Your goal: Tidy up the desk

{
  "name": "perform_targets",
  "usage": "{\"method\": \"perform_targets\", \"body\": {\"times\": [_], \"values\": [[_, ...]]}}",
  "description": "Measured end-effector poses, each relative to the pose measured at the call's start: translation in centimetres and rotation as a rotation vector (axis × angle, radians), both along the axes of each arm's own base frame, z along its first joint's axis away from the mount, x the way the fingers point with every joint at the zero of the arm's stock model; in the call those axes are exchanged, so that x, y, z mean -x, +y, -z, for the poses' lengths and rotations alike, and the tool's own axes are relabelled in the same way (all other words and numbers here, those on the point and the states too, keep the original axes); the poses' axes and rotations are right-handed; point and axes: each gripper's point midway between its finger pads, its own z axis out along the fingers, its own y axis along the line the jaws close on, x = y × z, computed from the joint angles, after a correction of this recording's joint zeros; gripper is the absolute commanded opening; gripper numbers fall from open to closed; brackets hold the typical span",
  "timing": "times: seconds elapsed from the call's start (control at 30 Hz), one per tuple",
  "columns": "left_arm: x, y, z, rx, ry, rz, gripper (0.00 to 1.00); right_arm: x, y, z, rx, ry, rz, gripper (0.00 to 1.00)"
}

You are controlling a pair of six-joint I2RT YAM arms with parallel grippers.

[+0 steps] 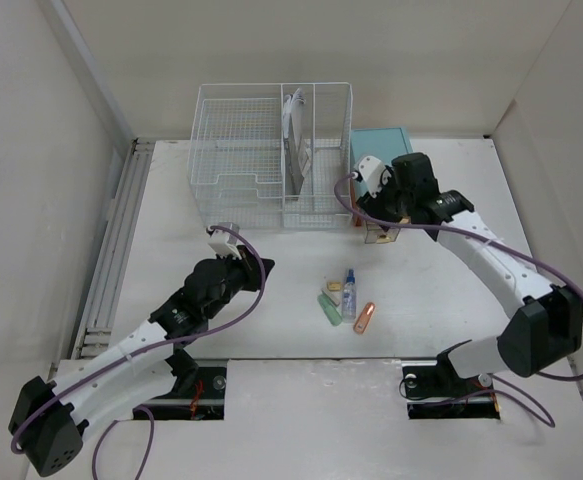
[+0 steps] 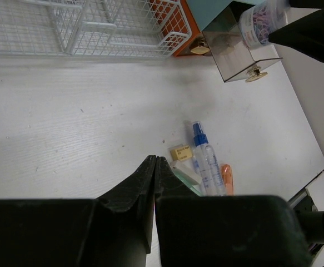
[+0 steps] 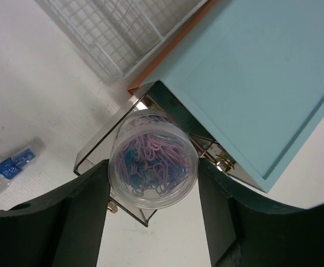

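The white desk [image 1: 451, 300] carries a loose cluster at its middle: a blue-capped spray bottle [image 1: 349, 295], a green-and-white stick [image 1: 328, 310], an orange tube [image 1: 365, 318] and a small yellow eraser [image 1: 334, 287]. My left gripper [image 1: 254, 266] hovers shut and empty just left of them, its tips [image 2: 155, 159] high above the desk. My right gripper [image 3: 153, 167] is shut on a clear round jar of coloured paper clips [image 3: 153, 158], held above the open smoked drawer [image 3: 95, 150] of the teal cabinet [image 3: 262, 72].
A white wire basket organizer [image 1: 261, 150] stands at the back with a white item upright in a slot. The teal cabinet [image 1: 379, 145] sits to its right. A metal rail [image 1: 111, 250] runs along the left edge. Light walls close in the desk.
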Motion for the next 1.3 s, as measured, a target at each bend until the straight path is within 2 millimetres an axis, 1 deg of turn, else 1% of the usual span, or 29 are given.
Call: {"method": "perform_targets", "body": {"times": [0.07, 0.17, 0.23, 0.27, 0.3, 0.33, 0.37, 0.43, 0.57, 0.63, 0.7, 0.73, 0.77, 0.83, 0.87, 0.9, 0.93, 1.0, 1.07, 1.17, 1.23, 1.3], "values": [[0.0, -0.1, -0.1, 0.003, -0.003, 0.002, 0.0, -0.1, 0.0, 0.7, 0.017, 0.028, -0.002, 0.32], [0.0, -0.1, -0.1, 0.003, -0.003, 0.004, 0.0, 0.1, -0.2, 2.2, 0.045, 0.079, -0.008, 0.33], [0.0, -0.1, -0.1, 0.003, -0.004, 0.004, 0.0, 0.3, -0.2, 3.0, 0.059, 0.109, -0.01, 0.41], [0.0, -0.1, -0.1, 0.003, -0.004, 0.004, 0.0, 0.4, -0.3, 3.3, 0.065, 0.119, -0.011, 0.49], [0.0, -0.1, -0.1, 0.002, -0.004, 0.004, 0.0, 0.3, -0.3, 3.4, 0.067, 0.123, -0.011, 0.64], [0.0, -0.1, -0.1, 0.002, -0.005, 0.004, 0.0, 0.3, -0.2, 3.4, 0.069, 0.126, -0.011, 0.67], [0.0, -0.1, -0.1, 0.002, -0.005, 0.004, 0.0, 0.2, -0.2, 3.4, 0.069, 0.127, -0.011, 0.74], [0.0, -0.1, -0.1, 0.002, -0.005, 0.005, 0.0, 0.1, -0.2, 3.4, 0.069, 0.122, -0.013, 0.79], [0.0, -0.1, -0.2, 0.004, -0.007, 0.005, 0.0, 0.0, -0.2, 2.8, 0.062, 0.104, -0.012, 0.8], [-0.1, -0.4, -0.2, 0.006, -0.012, 0.014, 0.0, -0.2, -0.1, 2.0, 0.049, 0.075, -0.01, 0.76], [-0.2, -0.9, 0.0, -0.001, -0.013, 0.038, 0.0, -0.3, -0.2, 0.7, 0.026, 0.029, -0.004, 0.45], [-0.3, -1.3, 0.4, -0.012, -0.007, 0.056, 0.0, -0.4, -0.2, -0.1, 0.01, 0.004, 0.002, 0.27], [-0.3, -2.0, 0.7, -0.022, 0.0, 0.084, 0.03, -0.4, -0.5, -1.0, -0.007, -0.024, 0.013, 0.01], [-0.4, -3.5, 1.2, -0.037, 0.012, 0.147, 0.14, -0.6, -1.3, -2.7, -0.048, -0.081, 0.043, 0.0], [-0.8, -4.5, 1.8, -0.053, 0.035, 0.182, 0.19, -0.7, -1.8, -3.4, -0.068, -0.106, 0.064, 0.0], [-1.0, -5.7, 1.9, -0.053, 0.043, 0.228, 0.26, -0.8, -2.1, -4.0, -0.085, -0.131, 0.08, 0.0], [-1.1, -6.9, 2.2, -0.053, 0.05, 0.274, 0.41, -0.8, -3.5, -4.7, -0.104, -0.158, 0.119, 0.0], [-1.4, -9.5, 2.1, -0.033, 0.046, 0.372, 0.52, -1.0, -5.5, -6.0, -0.145, -0.202, 0.192, 0.0], [-1.6, -11.9, 2.1, -0.008, 0.041, 0.46, 0.59, -1.2, -7.6, -7.1, -0.187, -0.248, 0.257, 0.0], [-1.9, -15.7, 1.9, 0.053, 0.029, 0.588, 0.62, -1.0, -10.1, -8.2, -0.238, -0.297, 0.335, 0.0], [-2.4, -18.0, 1.8, 0.092, 0.025, 0.645, 0.62, -0.6, -10.8, -8.8, -0.273, -0.316, 0.362, 0.0], [-3.2, -20.0, 2.0, 0.125, 0.029, 0.681, 0.62, -0.4, -11.0, -9.5, -0.302, -0.331, 0.375, 0.0]]}}
